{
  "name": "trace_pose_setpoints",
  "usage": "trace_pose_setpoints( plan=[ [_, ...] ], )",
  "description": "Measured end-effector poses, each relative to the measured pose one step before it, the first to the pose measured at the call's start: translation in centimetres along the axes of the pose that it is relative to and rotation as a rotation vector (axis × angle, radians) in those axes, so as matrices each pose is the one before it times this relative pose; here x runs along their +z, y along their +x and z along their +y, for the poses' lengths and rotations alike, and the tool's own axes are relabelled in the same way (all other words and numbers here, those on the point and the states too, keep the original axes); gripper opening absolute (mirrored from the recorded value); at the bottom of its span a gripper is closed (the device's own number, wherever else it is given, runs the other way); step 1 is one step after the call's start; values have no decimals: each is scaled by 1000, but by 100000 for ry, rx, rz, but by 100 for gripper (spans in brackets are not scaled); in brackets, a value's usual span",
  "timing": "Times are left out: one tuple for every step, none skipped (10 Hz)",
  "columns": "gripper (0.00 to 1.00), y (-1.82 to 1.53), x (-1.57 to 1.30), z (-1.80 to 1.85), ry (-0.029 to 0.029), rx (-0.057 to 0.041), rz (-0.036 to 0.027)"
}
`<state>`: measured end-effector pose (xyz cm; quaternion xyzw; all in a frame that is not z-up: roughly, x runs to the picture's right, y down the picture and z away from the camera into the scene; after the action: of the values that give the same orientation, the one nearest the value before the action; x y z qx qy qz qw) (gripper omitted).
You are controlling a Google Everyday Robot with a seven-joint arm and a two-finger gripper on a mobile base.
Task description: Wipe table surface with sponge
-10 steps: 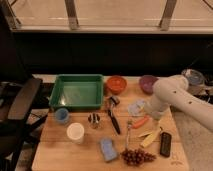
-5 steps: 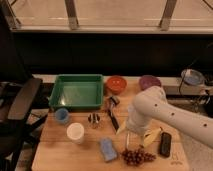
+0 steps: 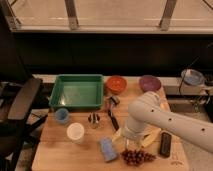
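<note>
The light tan wooden tabletop with plank grain carries a spread of small items. The small soft blue rectangular sponge lies flat near the front edge, slightly skewed, with nothing touching it. A cluster of dark red grapes sits just to its right.

The robot's thick white arm reaches in from the right and bends down over the front middle of the table. The two-finger gripper hangs at its end, just above the grapes and just right of the sponge. Its pincer stands wide and holds nothing.

A green rectangular plastic tray rests at the back left of the table. To its right stand an orange-red round bowl and then a purple round bowl. A small round blue cup stands in front of the tray's left corner, with a white round cup near it, closer to the front.

A black-handled utensil lies between the tray and the arm. A flat black rectangular object lies at the front right, beside yellowish strips partly hidden under the arm.

A dark office chair stands off the table's left side
</note>
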<state>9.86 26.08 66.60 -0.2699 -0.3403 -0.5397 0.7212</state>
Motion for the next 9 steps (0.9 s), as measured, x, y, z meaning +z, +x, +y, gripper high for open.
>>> trace_pose_setpoints(
  plan=[
    [70, 273, 223, 405, -1713, -1870, 1203],
    [70, 177, 180, -16, -897, -2973, 575],
    [70, 107, 373, -311, -1439, -3516, 412],
    [70, 27, 435, -907, -927, -3797, 471],
    [70, -4, 651, -1542, -1189, -4709, 735],
    [70, 77, 384, -1191, -534, -3127, 539],
    [70, 111, 670, -1588, -428, -4433, 412],
    [70, 218, 777, -1173, -97, -3726, 394],
    [70, 242, 614, -831, 263, -2312, 60]
  ],
)
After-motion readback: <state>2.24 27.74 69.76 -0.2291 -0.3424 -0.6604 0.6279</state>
